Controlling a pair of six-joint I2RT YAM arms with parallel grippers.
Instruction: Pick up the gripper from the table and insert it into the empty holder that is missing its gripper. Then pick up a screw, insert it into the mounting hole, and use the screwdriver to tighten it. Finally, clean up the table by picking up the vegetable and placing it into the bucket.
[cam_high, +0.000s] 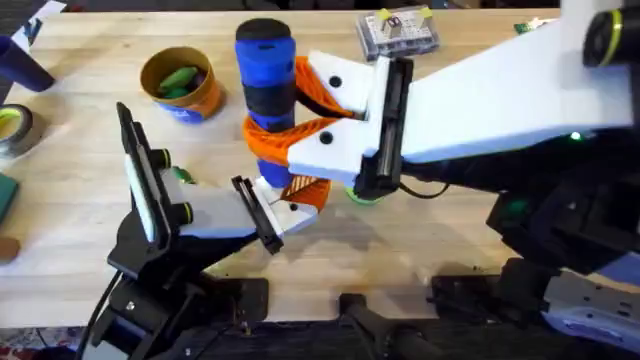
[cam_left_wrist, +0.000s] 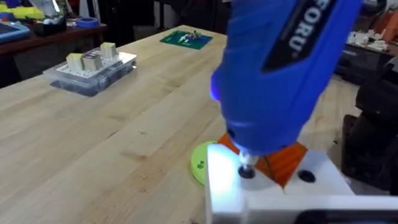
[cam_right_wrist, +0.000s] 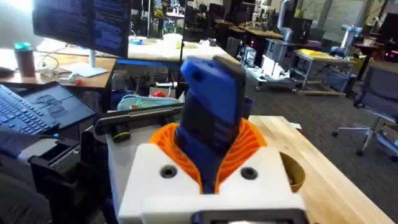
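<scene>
At about ten o'clock on the tabletop (cam_high: 80, 210) the bucket (cam_high: 180, 85) already holds something green, so the cleanup looks done or partly done, while the screw step is the one in hand.

Nearer the middle, at about seven o'clock, the left end effector (cam_high: 285, 200) sits low; its fingers are closed. Its wrist view looks straight at the screwdriver (cam_left_wrist: 280, 68), whose tip rests on a screw (cam_left_wrist: 247, 172) in the left end effector's own white finger.

At about twelve o'clock, the right end effector (cam_high: 290, 105) is closed around the screwdriver (cam_high: 266, 75), orange pads on both sides, holding it roughly upright.

Next, I judge, the tool must stay in line with the screw and press down while it turns; a tilt could slip the bit off.
</scene>
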